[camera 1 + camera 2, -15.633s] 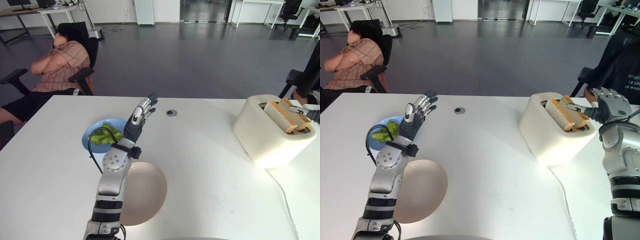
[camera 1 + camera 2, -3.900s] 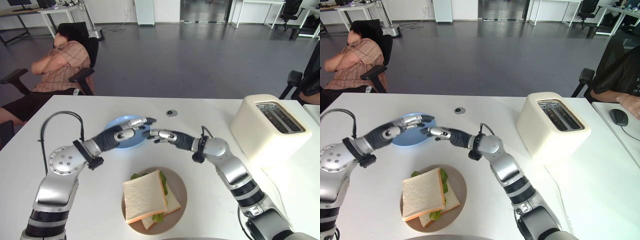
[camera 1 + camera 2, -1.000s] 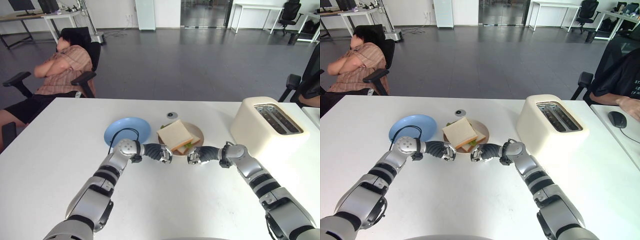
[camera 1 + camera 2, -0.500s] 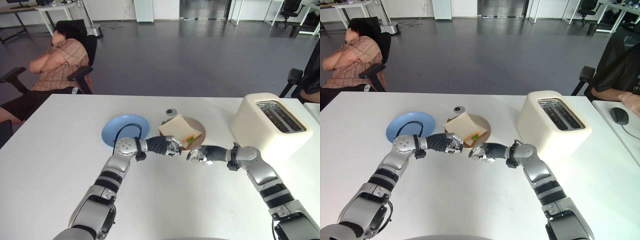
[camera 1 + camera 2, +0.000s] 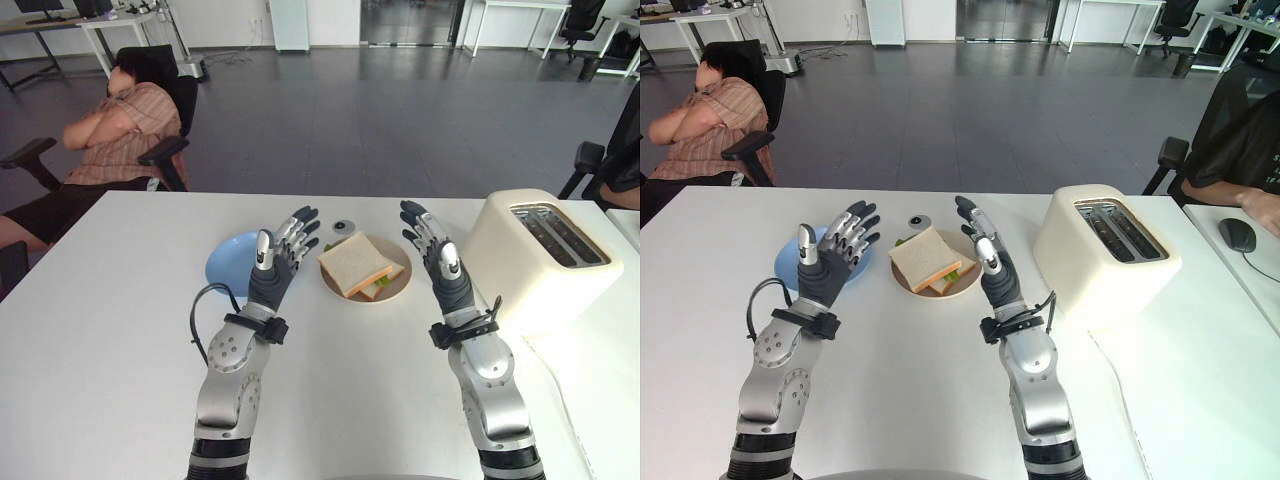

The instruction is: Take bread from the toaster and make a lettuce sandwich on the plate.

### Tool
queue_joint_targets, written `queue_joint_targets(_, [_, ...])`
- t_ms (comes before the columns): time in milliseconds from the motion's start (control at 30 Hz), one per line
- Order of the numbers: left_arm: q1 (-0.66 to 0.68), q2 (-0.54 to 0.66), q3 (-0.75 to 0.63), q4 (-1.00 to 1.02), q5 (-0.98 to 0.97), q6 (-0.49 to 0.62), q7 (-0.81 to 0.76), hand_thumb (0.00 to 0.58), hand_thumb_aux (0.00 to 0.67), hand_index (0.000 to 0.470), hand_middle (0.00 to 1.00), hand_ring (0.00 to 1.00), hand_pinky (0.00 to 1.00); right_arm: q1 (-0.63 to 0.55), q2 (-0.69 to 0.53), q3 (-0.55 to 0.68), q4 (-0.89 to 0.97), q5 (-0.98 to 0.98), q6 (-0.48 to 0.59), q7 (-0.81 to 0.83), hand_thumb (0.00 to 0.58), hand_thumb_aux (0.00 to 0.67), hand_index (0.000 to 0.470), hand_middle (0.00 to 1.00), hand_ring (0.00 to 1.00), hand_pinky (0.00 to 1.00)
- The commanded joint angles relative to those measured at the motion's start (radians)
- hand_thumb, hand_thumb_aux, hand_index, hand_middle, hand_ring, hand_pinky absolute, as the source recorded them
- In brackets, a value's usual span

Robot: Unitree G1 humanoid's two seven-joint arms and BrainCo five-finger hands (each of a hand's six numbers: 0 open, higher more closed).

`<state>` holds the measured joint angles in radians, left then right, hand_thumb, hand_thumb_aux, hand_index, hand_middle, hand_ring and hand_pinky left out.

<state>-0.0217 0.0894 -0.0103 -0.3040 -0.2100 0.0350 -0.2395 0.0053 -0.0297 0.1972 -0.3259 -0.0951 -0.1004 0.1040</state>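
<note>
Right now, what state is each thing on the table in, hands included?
left hand: raised, fingers spread, holding nothing.
right hand: raised, fingers spread, holding nothing.
toaster: both slots empty, no bread inside.
sandwich: assembled, top slice on, lettuce peeking out at the edge.
tan plate: holding the sandwich.
blue plate: bare where it shows, partly behind the left hand.

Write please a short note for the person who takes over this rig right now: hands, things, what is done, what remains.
Left robot hand: open, holds nothing, raised near the blue plate.
Right robot hand: open, holds nothing, raised between the tan plate and the toaster.
Sandwich: on the tan plate, lettuce showing at its edge.
Toaster: slots empty.
Done: bread taken out, sandwich assembled on the plate.
Left: apparently nothing; perhaps lower the arms.
</note>
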Motion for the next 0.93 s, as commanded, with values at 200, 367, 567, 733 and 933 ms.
queue_joint_targets(200, [0.001, -0.012, -0.016, 0.058, 0.064, -0.127, 0.024, 0.0, 0.0, 0.0, 0.0, 0.0, 0.0, 0.0, 0.017, 0.014, 0.094, -0.047, -0.078, -0.056, 0.0, 0.0, 0.0, 0.0, 0.0, 0.0])
queue_joint_targets(367, [-0.025, -0.014, -0.017, 0.073, 0.047, -0.163, 0.014, 0.0, 0.0, 0.0, 0.0, 0.0, 0.0, -0.027, 0.015, -0.013, 0.125, -0.042, -0.104, -0.07, 0.0, 0.0, 0.0, 0.0, 0.0, 0.0])
queue_joint_targets(567, [-0.024, -0.017, -0.026, 0.095, 0.036, -0.165, 0.002, 0.0, 0.0, 0.0, 0.0, 0.0, 0.0, -0.035, 0.023, -0.004, 0.169, -0.039, -0.127, -0.061, 0.0, 0.0, 0.0, 0.0, 0.0, 0.0])
queue_joint_targets(733, [-0.018, -0.015, -0.034, 0.084, 0.026, -0.166, -0.017, 0.0, 0.0, 0.0, 0.0, 0.0, 0.0, -0.042, 0.029, -0.006, 0.202, -0.029, -0.137, -0.055, 0.0, 0.0, 0.0, 0.0, 0.0, 0.0])
queue_joint_targets(933, [-0.023, -0.012, -0.033, 0.087, 0.034, -0.169, -0.018, 0.0, 0.0, 0.0, 0.0, 0.0, 0.0, -0.048, 0.033, -0.006, 0.213, -0.024, -0.145, -0.049, 0.0, 0.0, 0.0, 0.0, 0.0, 0.0])
